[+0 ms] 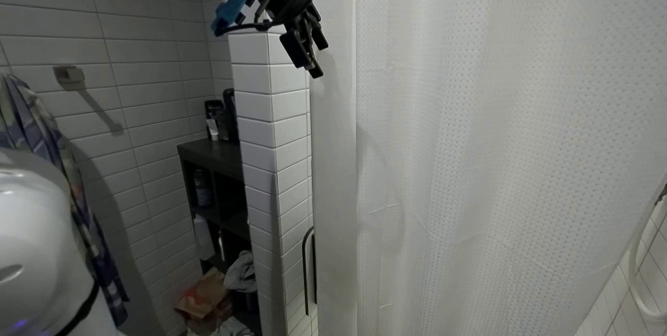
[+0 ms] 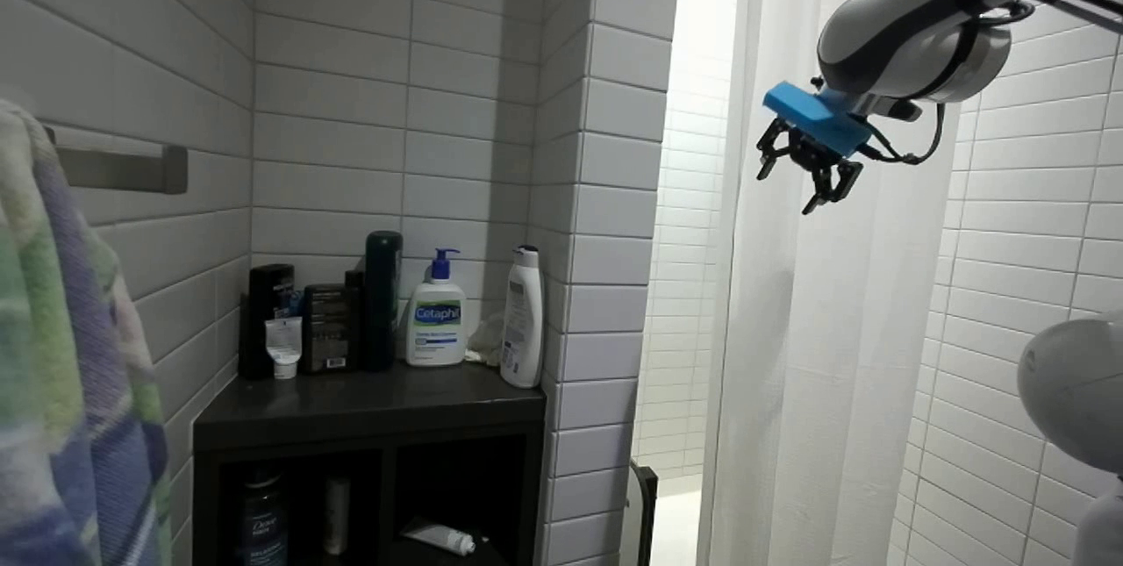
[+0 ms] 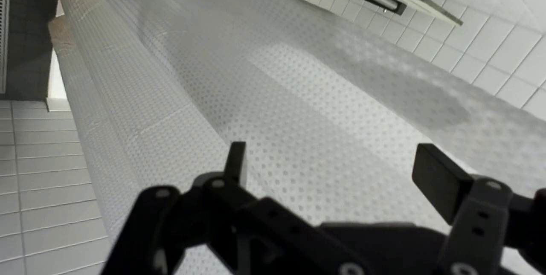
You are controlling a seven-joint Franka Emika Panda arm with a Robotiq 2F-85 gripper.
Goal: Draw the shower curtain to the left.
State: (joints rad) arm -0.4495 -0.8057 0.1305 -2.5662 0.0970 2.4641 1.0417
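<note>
The white shower curtain (image 1: 484, 159) hangs in tall soft folds and fills the right half of an exterior view. It also shows in an exterior view (image 2: 825, 373), behind my gripper (image 2: 785, 193), with a lit gap between it and the pillar. In an exterior view my gripper (image 1: 320, 60) is high up near the curtain's edge by the pillar. In the wrist view my gripper (image 3: 328, 151) has its two black fingers wide apart. The dotted curtain (image 3: 307, 108) spreads beyond and between them. Nothing is pinched. I cannot tell whether a fingertip touches the cloth.
A white brick-tiled pillar (image 1: 276, 153) stands beside the curtain's edge. A black shelf (image 2: 368, 412) with several bottles stands past it. A towel (image 2: 79, 373) hangs on a wall bar (image 2: 132, 171). A white curved rail (image 1: 633, 268) is on the tiled wall.
</note>
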